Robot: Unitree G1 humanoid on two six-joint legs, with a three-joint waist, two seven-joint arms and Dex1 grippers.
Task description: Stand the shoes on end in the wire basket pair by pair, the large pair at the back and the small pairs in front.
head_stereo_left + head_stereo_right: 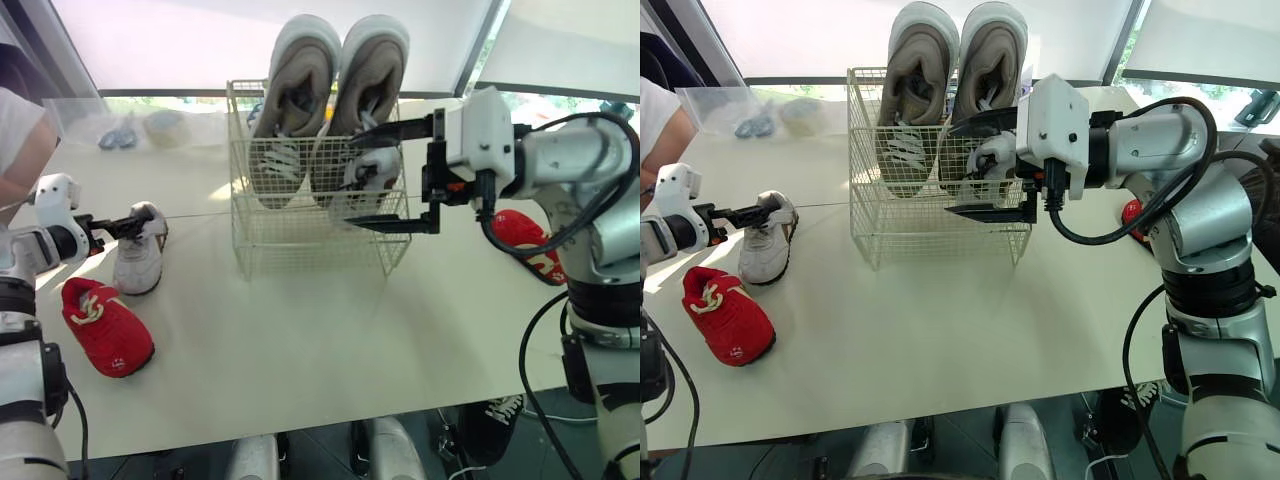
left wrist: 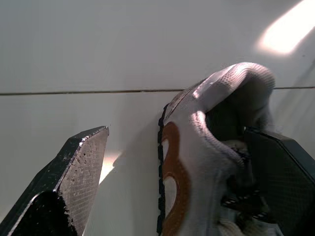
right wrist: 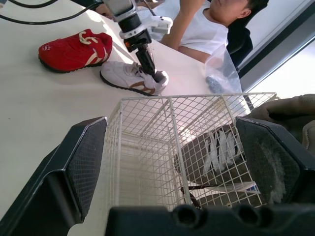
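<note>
My left hand is spread at the heel of the small white, brown-trimmed shoe, one finger inside its collar, near the worktop's left edge beside a red shoe. My right hand is spread wide at the white wire basket, with the large grey pair upended at its back.

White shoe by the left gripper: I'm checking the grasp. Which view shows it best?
The left wrist view: the white shoe lies close up between the open fingers of the left gripper, heel by one. The eye views show it whole beside the red shoe; the right wrist view shows it beyond the basket.
</note>
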